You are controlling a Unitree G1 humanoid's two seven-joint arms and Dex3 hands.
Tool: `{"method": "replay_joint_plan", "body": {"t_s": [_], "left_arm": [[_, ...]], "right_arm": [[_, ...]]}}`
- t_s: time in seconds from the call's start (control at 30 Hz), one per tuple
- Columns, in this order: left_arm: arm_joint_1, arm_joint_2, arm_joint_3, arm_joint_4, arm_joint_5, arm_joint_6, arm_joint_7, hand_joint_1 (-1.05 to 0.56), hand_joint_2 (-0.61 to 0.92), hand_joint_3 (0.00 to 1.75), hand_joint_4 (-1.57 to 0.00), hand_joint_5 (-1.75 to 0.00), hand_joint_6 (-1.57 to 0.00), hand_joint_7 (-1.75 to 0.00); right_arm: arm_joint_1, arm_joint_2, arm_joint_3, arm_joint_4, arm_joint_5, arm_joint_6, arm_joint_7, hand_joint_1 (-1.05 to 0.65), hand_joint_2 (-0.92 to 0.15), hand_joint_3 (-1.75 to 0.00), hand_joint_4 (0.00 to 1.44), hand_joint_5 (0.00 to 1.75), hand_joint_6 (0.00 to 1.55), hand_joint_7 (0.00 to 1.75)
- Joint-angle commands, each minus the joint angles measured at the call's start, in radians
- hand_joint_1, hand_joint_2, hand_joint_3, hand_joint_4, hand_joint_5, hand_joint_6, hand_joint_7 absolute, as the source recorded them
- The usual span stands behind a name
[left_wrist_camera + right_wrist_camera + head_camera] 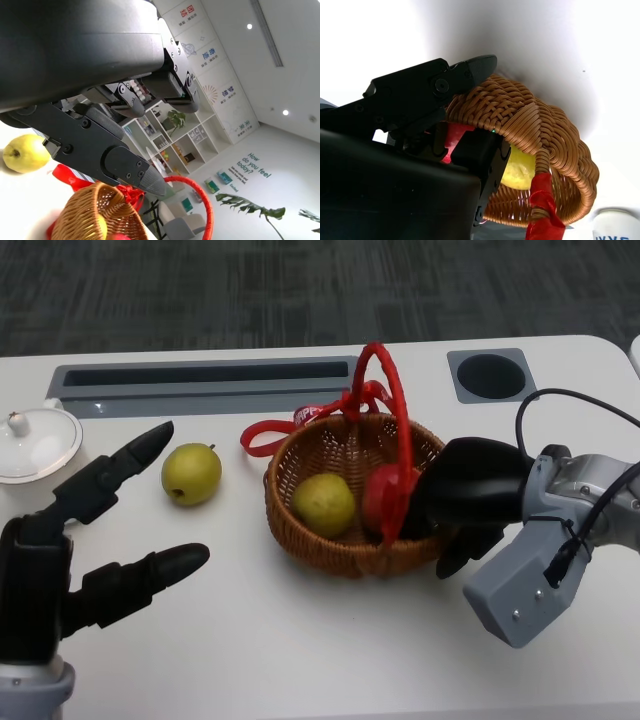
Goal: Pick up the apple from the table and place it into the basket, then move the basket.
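My right hand (478, 502), at the centre right of the frame, holds the side of the wicker basket (300, 530), my left hand (95, 540) is spread and empty, and I judge the light, stiff basket best lifted by its red handle (392, 380).

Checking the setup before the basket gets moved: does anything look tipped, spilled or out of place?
Nothing is spilled or damaged. The basket sits upright, holding a yellow-green fruit and something red at the right hand. A second yellow-green fruit lies outside on the table.
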Motion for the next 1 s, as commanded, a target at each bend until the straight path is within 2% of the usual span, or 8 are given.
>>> {"method": "replay_joint_plan", "body": {"t_s": [0.03,0.2,0.37,0.57,0.67,0.7,0.83,1.0], "left_arm": [[0.022,0.017,0.013,-0.02,0.009,-0.008,0.009,-0.28,0.76,0.0,-0.7,-0.02,-0.68,-0.01],[0.052,0.013,0.018,-0.051,0.016,-0.007,0.011,-0.28,0.76,0.0,-0.7,-0.02,-0.69,-0.01],[0.087,0.018,0.021,-0.079,0.015,-0.02,0.005,-0.28,0.77,0.0,-0.71,-0.01,-0.68,-0.01],[0.171,0.017,0.003,-0.14,-0.004,-0.025,-0.015,-0.28,0.78,0.0,-0.71,-0.01,-0.69,-0.01],[0.223,0.019,-0.006,-0.183,-0.007,-0.029,-0.026,-0.28,0.78,0.0,-0.71,-0.01,-0.7,-0.01],[0.24,0.02,-0.008,-0.197,-0.01,-0.029,-0.029,-0.28,0.77,0.0,-0.71,-0.01,-0.7,-0.01],[0.311,0.017,-0.013,-0.262,-0.015,-0.018,-0.04,-0.28,0.76,0.0,-0.73,-0.01,-0.72,-0.01],[0.388,0.014,-0.012,-0.319,-0.007,-0.024,-0.044,-0.3,0.76,0.0,-0.73,-0.01,-0.73,-0.01]], "right_arm": [[0.004,-0.002,-0.002,0.032,0.005,0.046,-0.019,-0.31,-0.92,-0.05,0.85,1.04,1.0,0.0],[0.002,0.003,-0.007,0.067,0.006,0.127,-0.059,-0.29,-0.92,-0.09,0.95,0.78,0.96,0.0],[-0.001,0.016,-0.027,0.099,0.024,0.233,-0.042,-0.29,-0.92,-0.13,1.08,0.31,0.94,0.0],[-0.019,0.026,-0.072,0.126,0.067,0.362,0.001,-0.24,-0.92,-0.07,1.01,0.62,0.94,0.0],[-0.03,0.022,-0.087,0.131,0.078,0.399,-0.005,-0.24,-0.92,-0.03,0.87,1.08,0.98,0.01],[-0.034,0.021,-0.089,0.133,0.079,0.415,-0.008,-0.24,-0.92,-0.02,0.85,1.12,0.99,0.01],[-0.058,0.015,-0.11,0.142,0.088,0.51,0.002,-0.29,-0.92,-0.01,0.89,0.84,1.0,0.0],[-0.076,0.002,-0.142,0.147,0.102,0.585,0.03,-0.29,-0.92,0.0,1.04,0.2,1.0,0.0]]}}
